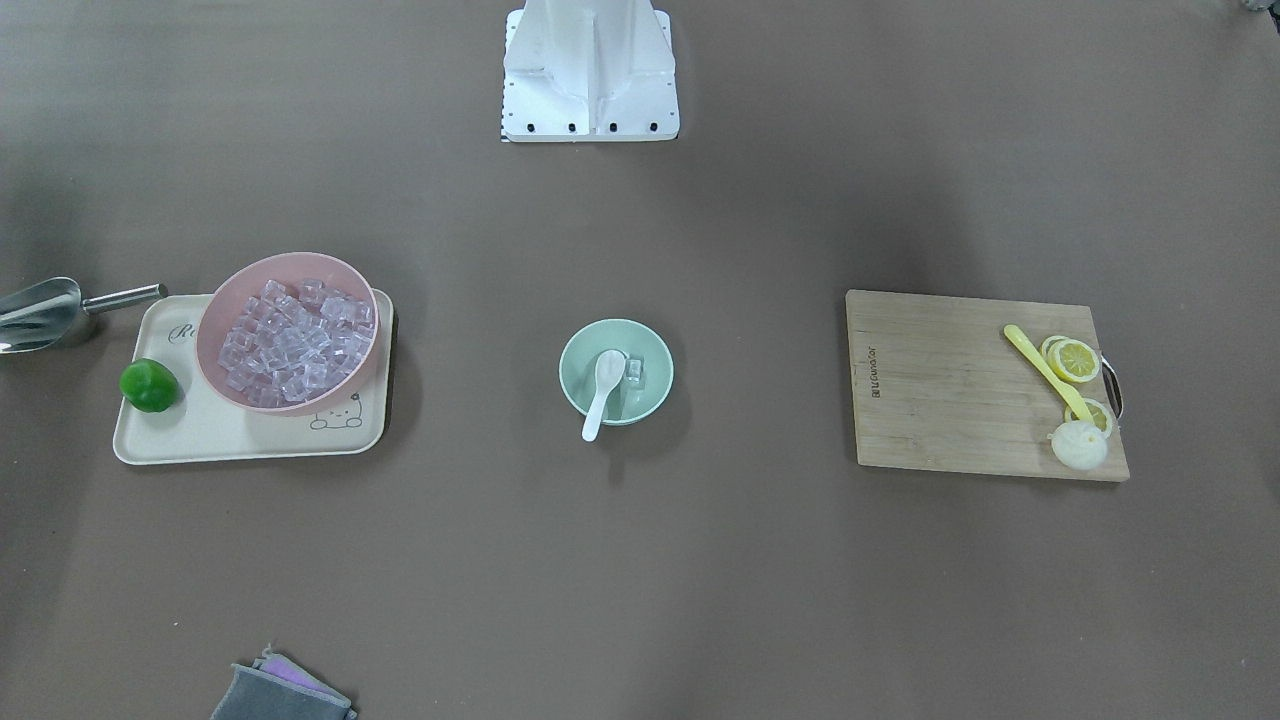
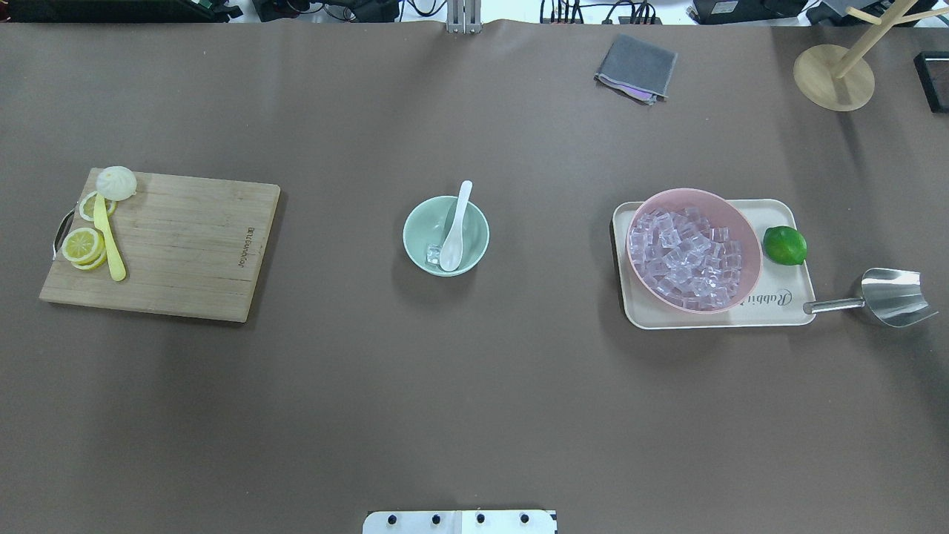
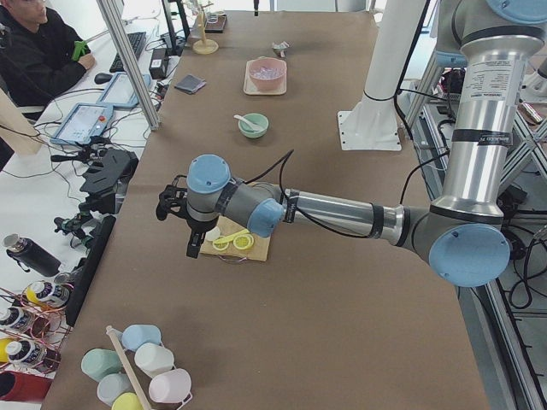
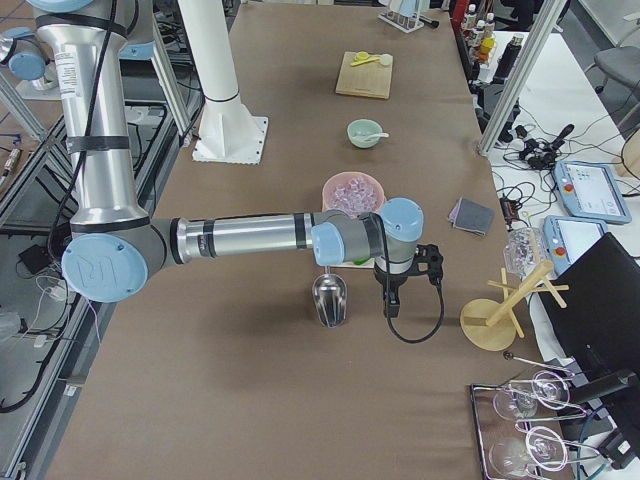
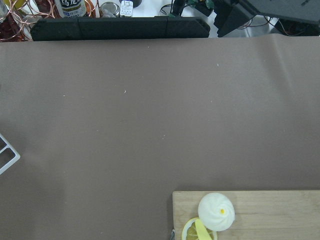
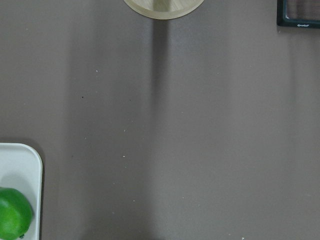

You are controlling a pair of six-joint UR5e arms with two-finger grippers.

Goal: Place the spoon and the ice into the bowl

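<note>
- Left gripper (image 3: 195, 248) hanging near the outer end of the wooden cutting board (image 2: 185, 245), shown only from the side; cannot tell whether parted or closed, but holding nothing.
- Along that board's left edge: lemon slices (image 2: 81, 245), a yellow utensil (image 2: 110, 248) and a white bun (image 2: 116, 182).
- At table centre: mint bowl (image 2: 419, 226) with the white spoon (image 2: 454, 233) inside, scoop down, handle leaning over the far rim. One clear ice cube (image 2: 434, 254) in the bowl, just beside the scoop.
- Further right: cream tray (image 2: 778, 285) bearing a pink bowl (image 2: 689, 196) heaped with more cubes (image 2: 686, 259), plus a lime (image 2: 784, 245).
- Off the tray's right edge: steel scoop (image 2: 893, 297).
- Right gripper (image 4: 390, 303) hanging near that scoop, side view only; cannot tell its opening, but holding nothing.
</note>
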